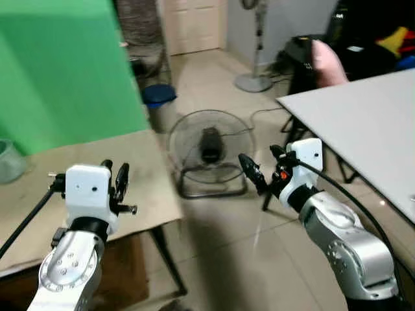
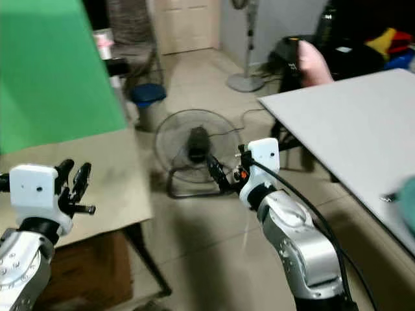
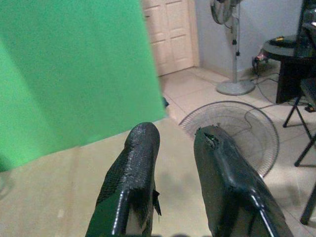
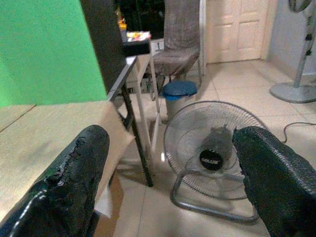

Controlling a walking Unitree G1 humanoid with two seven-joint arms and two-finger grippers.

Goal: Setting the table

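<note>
The beige wood-grain tabletop (image 1: pixel 78 188) looks matt and smooth. The pale tiled floor (image 1: pixel 227 253) carries a faint gloss. The round floor fan (image 4: pixel 212 148) has a thin grey metal wire cage. The left hand (image 3: pixel 173 173) has black fingers (image 3: pixel 131 177) with a rough, pebbled rubbery skin. Silver arm shells (image 1: pixel 343 243) shine like smooth metal.

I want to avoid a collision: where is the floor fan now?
The floor fan stands on the tiled floor straight ahead in the eye views, in the gap between the beige table on the left and the white table on the right, near the blue bin.
</note>
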